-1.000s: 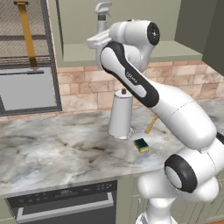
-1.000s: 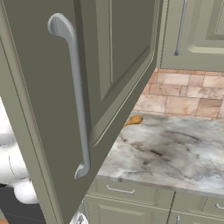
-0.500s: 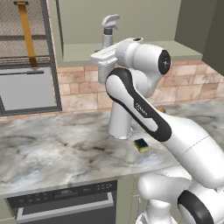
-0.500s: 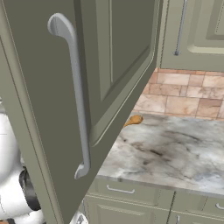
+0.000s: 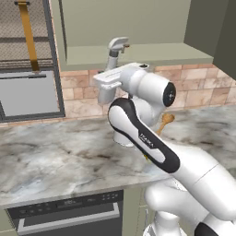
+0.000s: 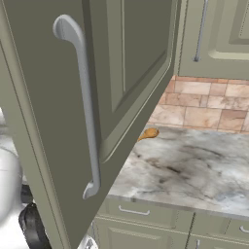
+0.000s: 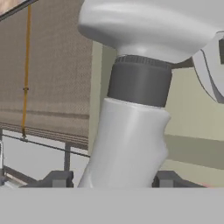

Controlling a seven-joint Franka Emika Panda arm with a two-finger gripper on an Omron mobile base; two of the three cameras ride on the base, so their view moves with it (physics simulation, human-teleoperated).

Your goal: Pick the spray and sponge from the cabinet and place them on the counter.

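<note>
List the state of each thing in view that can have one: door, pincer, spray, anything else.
cabinet: door swung wide open.
pincer: shut on the spray.
spray: gripped at its body, held up off the counter, tilted.
wooden spoon: lying on the counter by the wall.
neighbouring cabinet door: closed.

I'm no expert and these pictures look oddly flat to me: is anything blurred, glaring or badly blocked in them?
Left base view: even light, no glare, soft edges; the white arm hides much of the counter. Right base view: the open cabinet door blocks the left half. Hand view: the spray looms huge between the claw fingertips, crisp, lit flatly.
</note>
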